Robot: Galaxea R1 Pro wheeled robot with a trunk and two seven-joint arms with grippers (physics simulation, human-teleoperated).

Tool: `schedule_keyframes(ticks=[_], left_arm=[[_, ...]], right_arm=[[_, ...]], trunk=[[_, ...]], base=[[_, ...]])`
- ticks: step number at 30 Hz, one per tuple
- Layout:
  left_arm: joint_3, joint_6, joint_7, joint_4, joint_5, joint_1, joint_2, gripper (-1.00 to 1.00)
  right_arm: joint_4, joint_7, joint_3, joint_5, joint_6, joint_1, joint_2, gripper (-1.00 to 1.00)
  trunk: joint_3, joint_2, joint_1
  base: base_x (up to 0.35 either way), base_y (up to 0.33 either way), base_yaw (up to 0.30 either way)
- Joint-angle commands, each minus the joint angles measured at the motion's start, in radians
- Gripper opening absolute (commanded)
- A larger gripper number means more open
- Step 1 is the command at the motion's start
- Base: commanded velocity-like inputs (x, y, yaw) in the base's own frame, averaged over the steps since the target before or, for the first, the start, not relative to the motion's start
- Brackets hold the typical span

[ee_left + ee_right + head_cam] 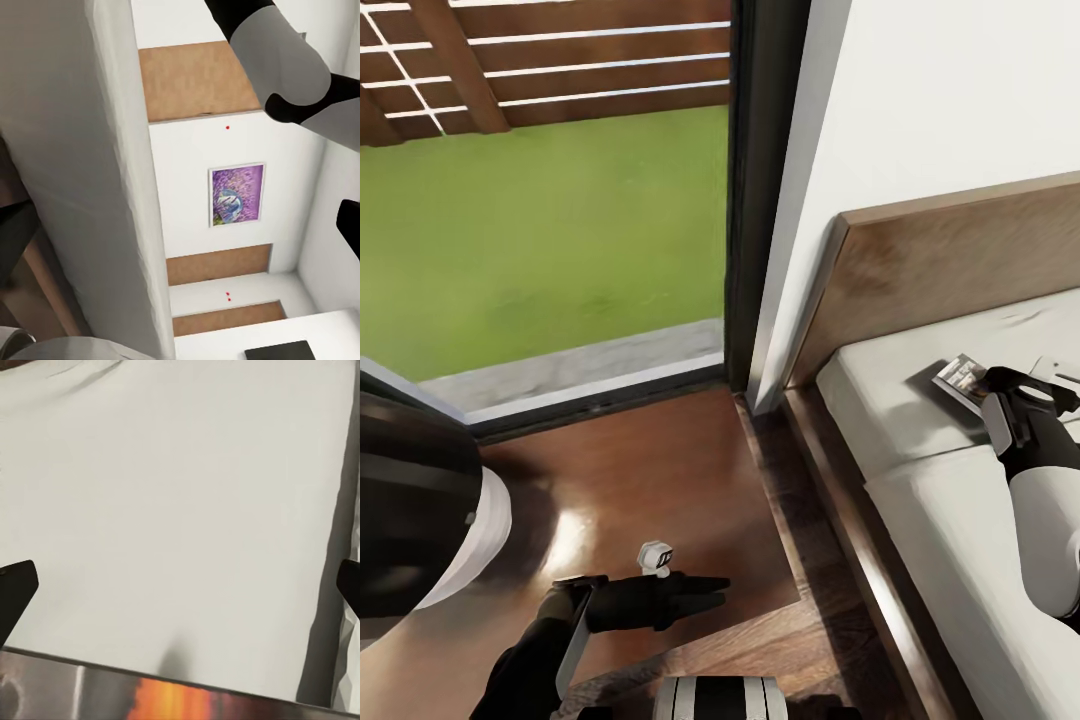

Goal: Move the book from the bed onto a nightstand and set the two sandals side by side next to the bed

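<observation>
Your right gripper [1028,392] hangs over the book [960,378] on the bed [920,500], near the headboard [960,260]. In the right wrist view its fingers [16,592] stand wide apart, with the book's glossy grey and orange cover at the frame edge. The book is thin and flat on soft white mattress, so closing from above may just push it into the padding or skid it away. The left gripper [700,588] looks closed over the shiny nightstand [660,480], though the angle is poor. That top is slick, so a dropped book could slide.
</observation>
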Motion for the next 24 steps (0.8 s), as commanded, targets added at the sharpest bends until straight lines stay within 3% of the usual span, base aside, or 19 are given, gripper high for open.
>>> schedule_keyframes(ticks=[1, 24], left_arm=[[0.002, 0.011, -0.005, 0.0, -0.003, 0.0, -0.001, 1.0], [0.002, 0.011, -0.005, 0.0, -0.002, 0.0, -0.001, 1.0]], right_arm=[[0.031, -0.002, 0.001, -0.014, 0.004, 0.0, 0.0, 1.0], [0.031, -0.002, 0.001, -0.014, 0.003, 0.0, 0.0, 1.0]], trunk=[[-0.001, 0.0, 0.0], [-0.001, 0.0, 0.0]], base=[[0.0, 0.0, 0.0], [0.0, 0.0, 0.0]])
